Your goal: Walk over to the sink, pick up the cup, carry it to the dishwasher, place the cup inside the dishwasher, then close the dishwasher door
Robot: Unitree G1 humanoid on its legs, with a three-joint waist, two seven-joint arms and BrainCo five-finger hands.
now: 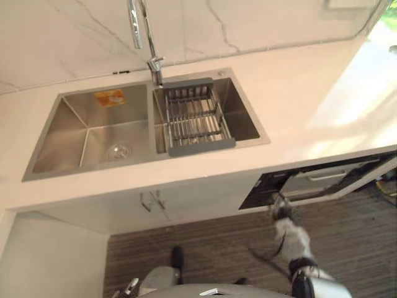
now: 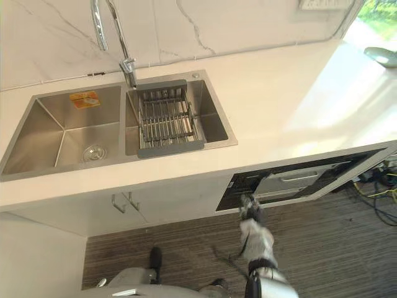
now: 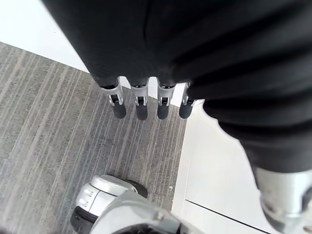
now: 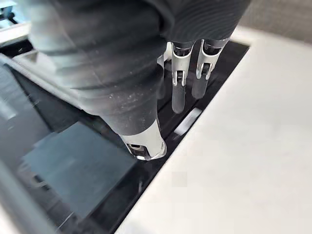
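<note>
While the left robot hand (image 3: 141,105) hangs empty, fingers straight, the right robot hand (image 2: 250,211) reaches straight, empty fingers to the dishwasher door (image 2: 279,184), ajar under the desk (image 2: 279,105). With just a drying rack (image 2: 164,118) in the sink (image 2: 62,133), the cup is probably inside the dishwasher; only shutting the door seems left.

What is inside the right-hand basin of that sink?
A grey wire rack spans the right basin, with bare steel wall showing beside it. The rack mostly covers the basin floor beneath, so the drain and anything lying there cannot be seen.
</note>
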